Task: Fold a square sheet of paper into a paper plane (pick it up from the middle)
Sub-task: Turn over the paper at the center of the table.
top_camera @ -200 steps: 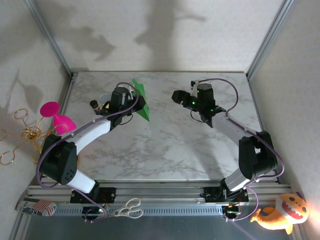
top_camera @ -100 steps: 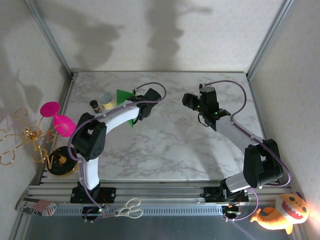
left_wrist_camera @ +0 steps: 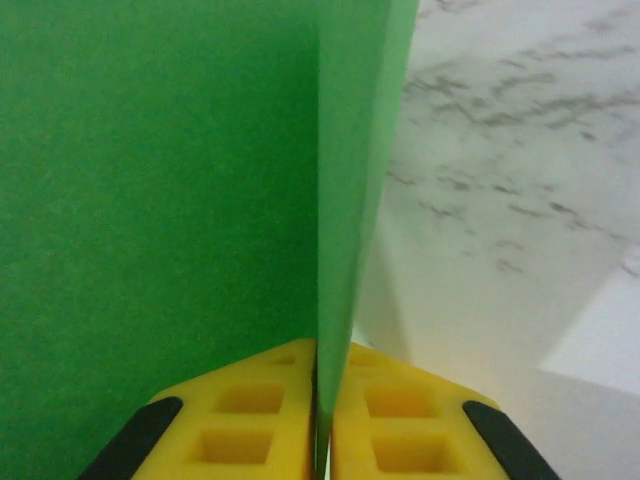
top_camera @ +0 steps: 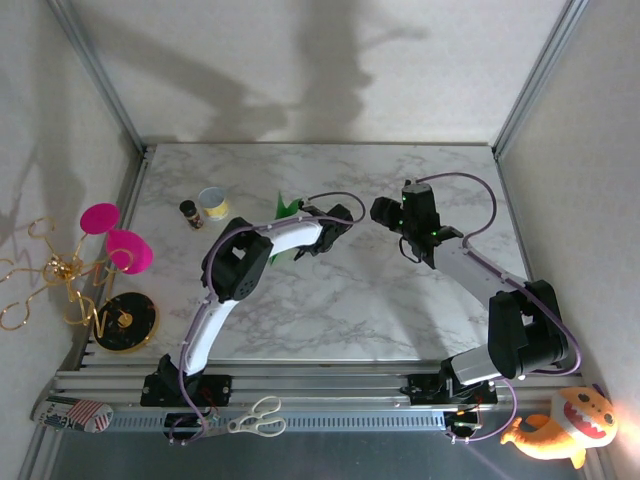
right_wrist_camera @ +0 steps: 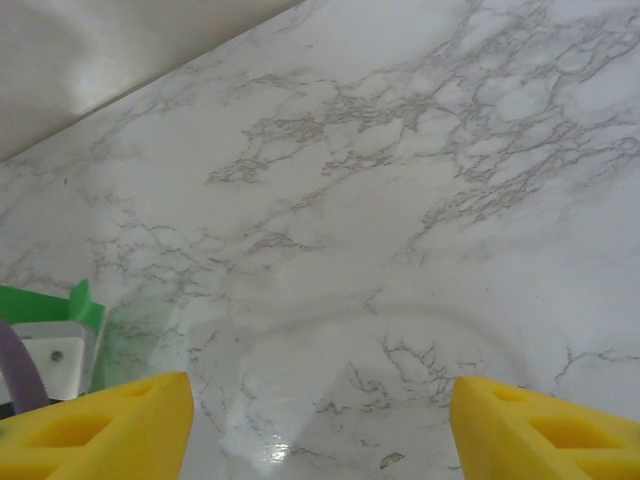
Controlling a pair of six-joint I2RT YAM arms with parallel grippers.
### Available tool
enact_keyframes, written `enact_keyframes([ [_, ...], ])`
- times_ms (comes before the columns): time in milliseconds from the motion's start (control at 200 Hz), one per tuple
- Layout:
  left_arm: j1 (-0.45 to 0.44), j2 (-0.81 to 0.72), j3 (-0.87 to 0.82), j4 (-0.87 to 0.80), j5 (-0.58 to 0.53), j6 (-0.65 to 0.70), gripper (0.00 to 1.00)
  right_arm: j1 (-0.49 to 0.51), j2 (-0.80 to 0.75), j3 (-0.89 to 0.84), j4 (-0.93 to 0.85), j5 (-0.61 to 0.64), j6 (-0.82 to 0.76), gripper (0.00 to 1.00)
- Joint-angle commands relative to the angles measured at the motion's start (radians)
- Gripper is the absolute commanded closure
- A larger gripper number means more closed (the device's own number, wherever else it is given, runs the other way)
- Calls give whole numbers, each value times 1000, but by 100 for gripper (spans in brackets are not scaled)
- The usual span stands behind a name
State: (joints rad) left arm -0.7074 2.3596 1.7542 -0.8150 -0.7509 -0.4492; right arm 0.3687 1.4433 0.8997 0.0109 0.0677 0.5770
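The paper plane [left_wrist_camera: 160, 190] is folded bright-green paper, and one flap stands edge-on between the yellow pads [left_wrist_camera: 255, 410]. My left gripper [left_wrist_camera: 322, 345] is shut on that flap. In the top view the left arm reaches right across the table, and bits of green paper [top_camera: 285, 203] peek out beside its forearm. My right gripper [top_camera: 381, 211] hovers just right of the left wrist, open, with bare marble between its fingers [right_wrist_camera: 120, 420]. In the right wrist view a corner of the green paper [right_wrist_camera: 40, 300] sits at the left edge.
A yellow-banded tin [top_camera: 212, 204] and a small dark bottle [top_camera: 188, 212] stand at the back left of the marble table [top_camera: 400, 310]. Pink discs [top_camera: 118, 242] lie off the left edge, and a black disc lies on the table's front left corner. Scissors [top_camera: 256, 417] rest on the front rail.
The left arm has come down low over the table, carrying the green paper along. The right gripper drifted slightly right and stayed open.
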Motion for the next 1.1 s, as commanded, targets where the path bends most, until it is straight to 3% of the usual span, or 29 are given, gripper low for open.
enact_keyframes([
  [0,-22,18,39,-6,27,-35,86,-12,-28,-25,3,0,41,31],
  [335,-52,41,48,21,112,-79,73,-26,-12,-20,3,-7,69,31],
  [661,-57,-17,54,53,272,-150,55,-48,-21,-17,11,-16,89,31],
  [1092,-95,-94,87,59,326,-216,52,-56,-22,-15,17,-20,107,32],
])
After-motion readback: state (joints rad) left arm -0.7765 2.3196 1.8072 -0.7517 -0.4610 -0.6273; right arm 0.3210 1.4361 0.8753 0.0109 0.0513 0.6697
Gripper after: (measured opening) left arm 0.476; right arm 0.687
